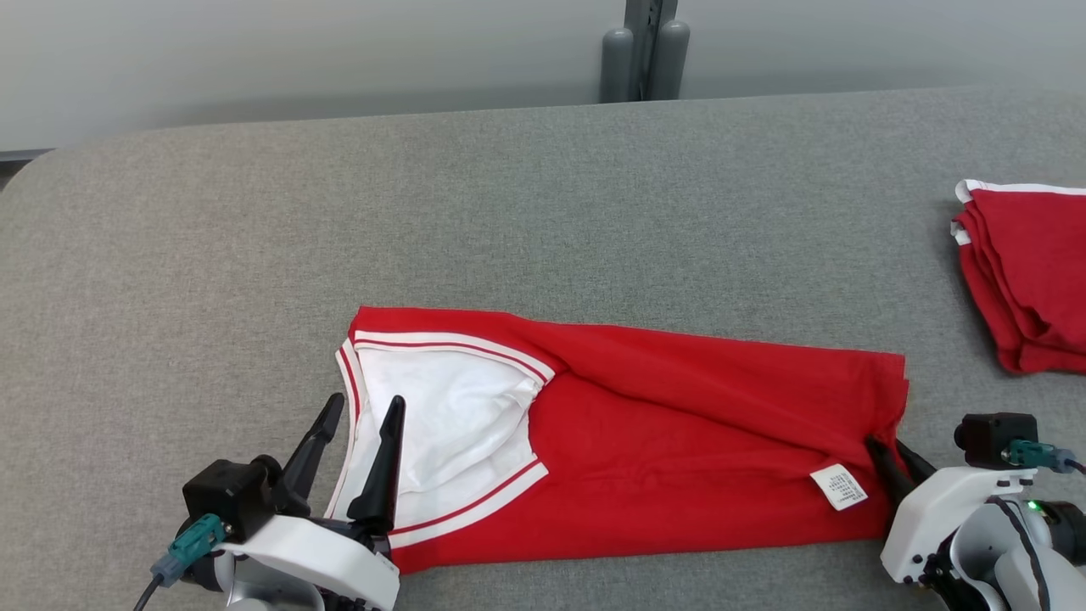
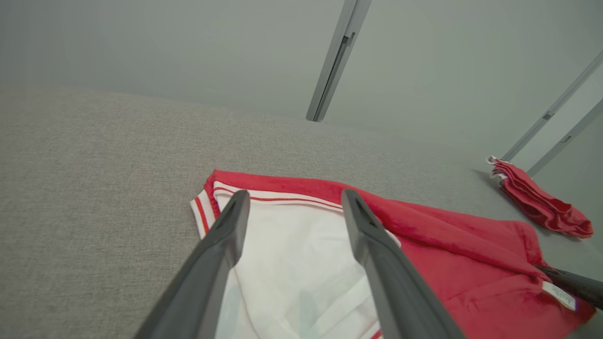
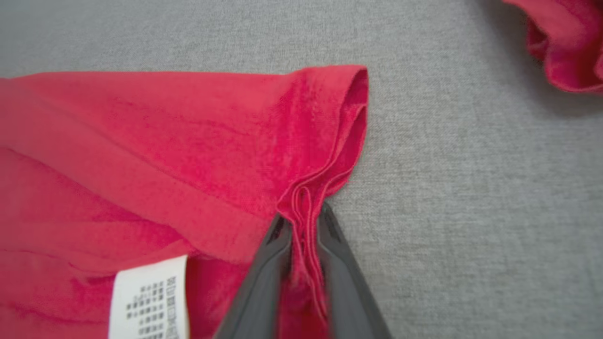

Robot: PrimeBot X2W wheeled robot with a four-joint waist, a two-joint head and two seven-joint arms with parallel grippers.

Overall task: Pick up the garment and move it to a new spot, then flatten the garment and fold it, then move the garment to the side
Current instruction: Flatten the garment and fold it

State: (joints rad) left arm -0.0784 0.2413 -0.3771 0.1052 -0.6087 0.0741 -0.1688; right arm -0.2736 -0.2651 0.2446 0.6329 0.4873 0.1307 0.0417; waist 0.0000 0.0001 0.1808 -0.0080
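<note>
On the grey worktop (image 1: 509, 212), close to its near edge, the garment (image 1: 679, 441) lies folded into a long band that runs from left to right. It is red, with white trim carrying thin red stripes around an opening at its left end, where the white inside of the cloth shows. A small white label (image 1: 838, 487) with dark print sits on the red cloth near the right end, towards the near edge.

At the left end, the left gripper (image 1: 365, 403) has its two dark fingers spread wide and holds nothing. In the left wrist view the fingers point over the white inner cloth towards the striped trim, one on each side of the white patch. Whether their tips touch the cloth I cannot tell.

At the right end, the right gripper (image 3: 304, 216) is pressed together on the garment, pinching the stacked hem layers around the middle of that end. The right wrist view shows several red edges bunched upright between the two fingertips, with the label just to the left of them.

Further right, well apart from the garment, a pile of folded red cloth (image 1: 1031, 271) with white edging rests by the worktop's right side. Behind the far edge a grey post (image 1: 645, 51) stands against a pale wall.
</note>
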